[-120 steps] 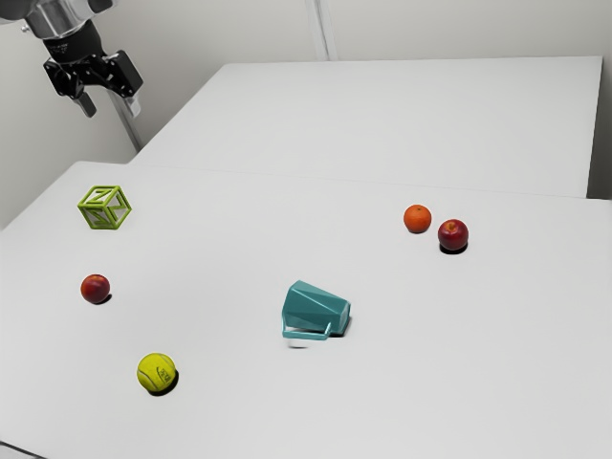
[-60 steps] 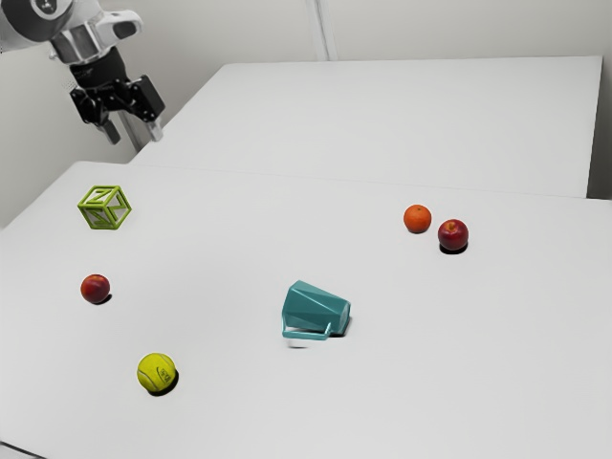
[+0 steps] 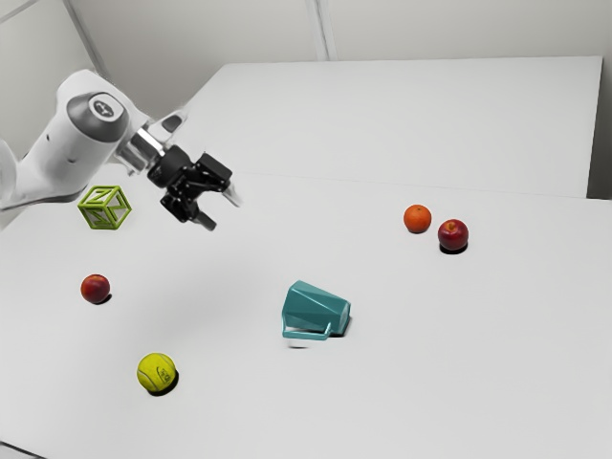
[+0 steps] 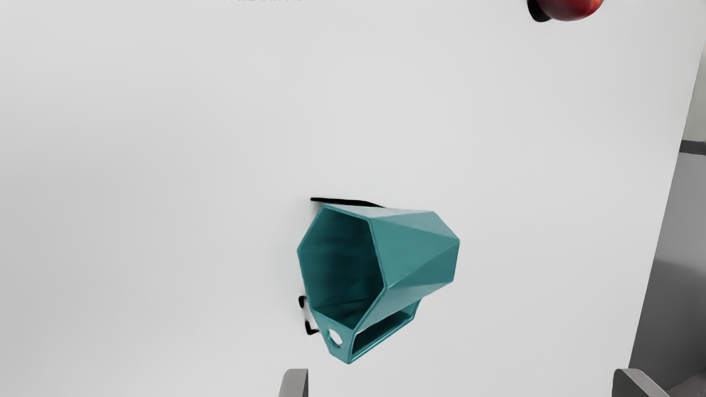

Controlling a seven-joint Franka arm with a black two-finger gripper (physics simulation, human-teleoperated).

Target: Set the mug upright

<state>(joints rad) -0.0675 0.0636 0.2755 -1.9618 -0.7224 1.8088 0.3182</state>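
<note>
The gripper hangs in the air above the table in the exterior view, up and to the left of the teal mug. That faceted mug lies on its side on the table, its handle toward the exterior view's bottom edge. In the wrist view the gripper is open with its fingertips wide apart, and nothing is between them. The mug appears there ahead of the fingertips, with its hollow mouth and its handle both visible.
On the white table are a green cube frame, a small red fruit and a tennis ball at the exterior view's left. An orange and a red apple sit beyond the mug, toward the right.
The arm has swung from the exterior view's upper left toward the right and down, bringing the gripper closer to the mug. The mug and the other objects have stayed where they were.
</note>
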